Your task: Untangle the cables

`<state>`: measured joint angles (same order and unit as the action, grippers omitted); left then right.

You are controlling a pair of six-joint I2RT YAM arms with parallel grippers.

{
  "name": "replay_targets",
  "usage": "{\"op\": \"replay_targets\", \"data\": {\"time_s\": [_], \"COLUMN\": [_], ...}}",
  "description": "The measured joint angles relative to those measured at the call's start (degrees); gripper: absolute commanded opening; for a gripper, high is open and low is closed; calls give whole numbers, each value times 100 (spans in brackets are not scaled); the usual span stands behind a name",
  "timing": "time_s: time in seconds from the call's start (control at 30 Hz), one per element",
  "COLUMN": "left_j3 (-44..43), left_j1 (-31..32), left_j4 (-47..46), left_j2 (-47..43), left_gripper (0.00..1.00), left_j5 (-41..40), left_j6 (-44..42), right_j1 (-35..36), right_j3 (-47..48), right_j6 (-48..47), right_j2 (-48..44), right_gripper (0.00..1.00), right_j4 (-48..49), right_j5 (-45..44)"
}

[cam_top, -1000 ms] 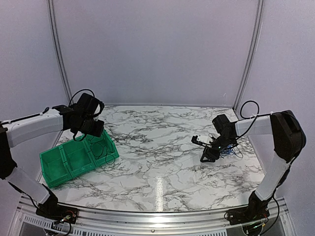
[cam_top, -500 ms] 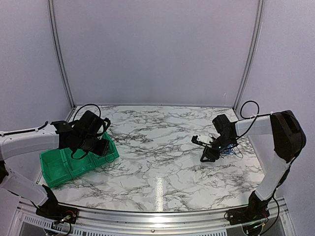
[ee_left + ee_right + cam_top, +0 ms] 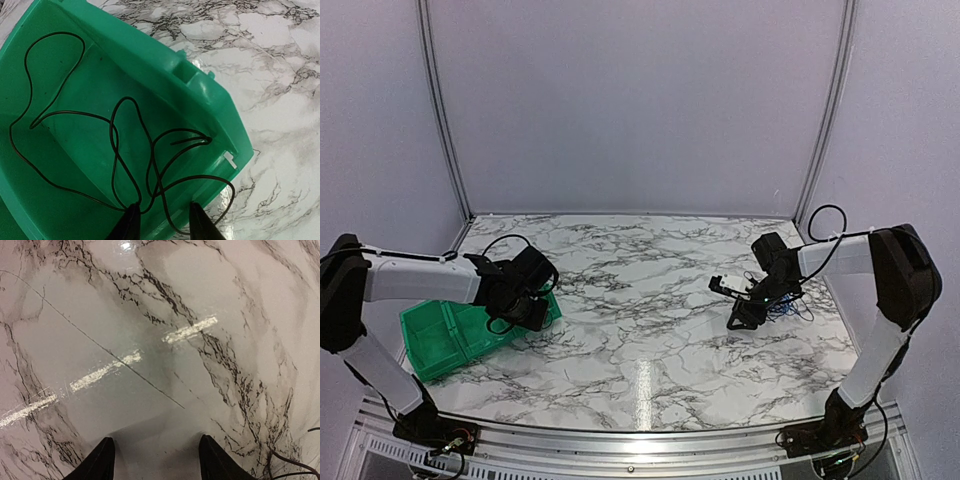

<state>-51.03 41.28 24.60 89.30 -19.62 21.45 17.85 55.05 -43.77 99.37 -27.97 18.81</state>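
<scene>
Left arm (image 3: 420,278) lower, over cable (image 3: 114,131) in bin (image 3: 200,92)

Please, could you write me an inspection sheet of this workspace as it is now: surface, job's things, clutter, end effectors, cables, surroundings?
Surface: glossy marble-patterned table, with light reflections.
Job's things: black cable looped inside the green bin, one loop reaching past its rim; blue and black cables bunched on the table beside the right arm's wrist.
Clutter: nothing seen.
End effectors: left end effector open, over the cable loops in the bin; right end effector open, over bare marble, holding nothing.
Cables: arm cables loop along both arms.
Surroundings: plain pale walls with metal posts.
</scene>
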Motion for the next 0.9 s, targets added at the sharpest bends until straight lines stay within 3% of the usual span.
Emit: {"op": "replay_targets", "data": {"time_s": [0.4,0.9], "left_j3": [-225,-446], "left_j1": [-269,-699], "left_j4": [-210,-382], "left_j2": [142,356], "left_gripper": [0,0], "left_j5": [61,474], "left_j6": [61,70], "right_j1": [0,0], "right_j3": [9,55], "right_j6": [-4,-26], "right_j2": [20,70], "right_gripper": [58,58], "right_j4": [2,9], "right_j5": [-42,-52]}}
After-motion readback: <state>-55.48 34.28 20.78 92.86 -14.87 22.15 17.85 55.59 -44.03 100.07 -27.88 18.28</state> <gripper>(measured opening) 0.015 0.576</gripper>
